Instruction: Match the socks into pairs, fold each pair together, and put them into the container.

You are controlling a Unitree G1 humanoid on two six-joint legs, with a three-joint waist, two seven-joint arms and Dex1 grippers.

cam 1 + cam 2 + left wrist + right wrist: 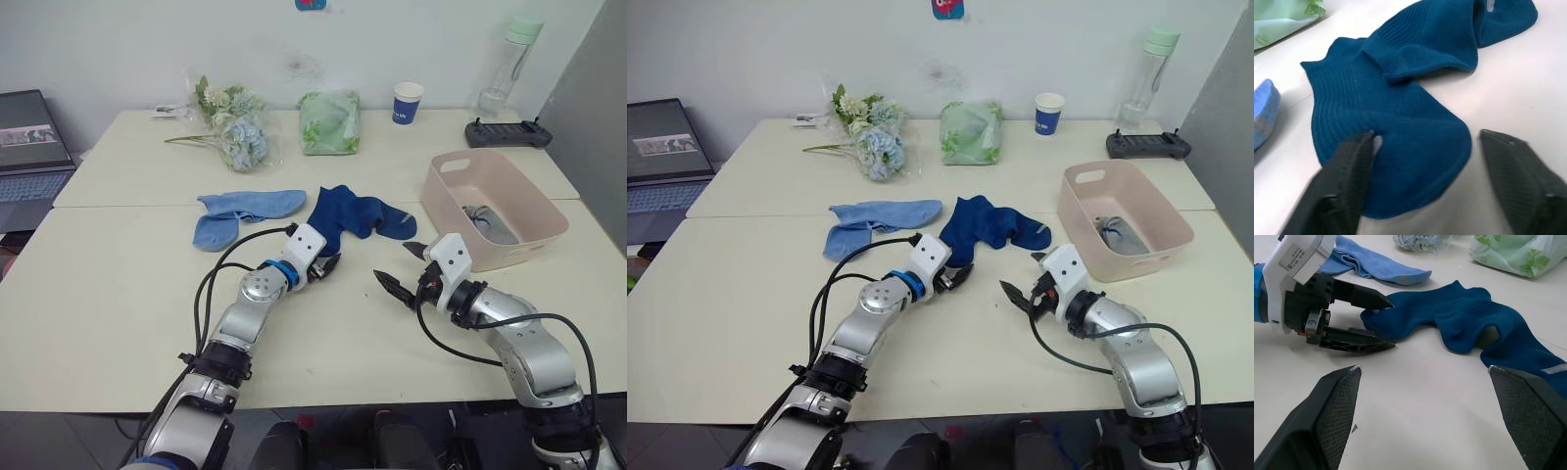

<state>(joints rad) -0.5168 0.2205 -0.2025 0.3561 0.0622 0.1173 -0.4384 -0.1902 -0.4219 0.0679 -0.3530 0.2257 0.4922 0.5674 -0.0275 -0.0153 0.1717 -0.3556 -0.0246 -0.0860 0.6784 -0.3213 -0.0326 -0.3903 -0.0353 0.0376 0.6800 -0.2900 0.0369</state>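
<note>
Navy fabric is where the action is — the dark navy socks lie rumpled together mid-table, and the left gripper has its fingers spread around the near end of one, one finger touching the cloth, nothing pinched yet. The right gripper hovers just beside it over bare table, fingers wide apart and empty.

Next to the navy heap, on the robot's left, the two light blue socks lie flat and overlapping, unfolded. Off to the right stands the pale pink container, and a grey bundle rests at its bottom — by the look of it the grey pair, already dealt with, though I can't tell how neatly it is folded.

So I'd judge one pair of three done; the navy pair is just being started, and the blue is untouched.

Farther back on the table sit a bunch of flowers, a green bag, a blue paper cup and a clear bottle — all well apart from the socks.
</note>
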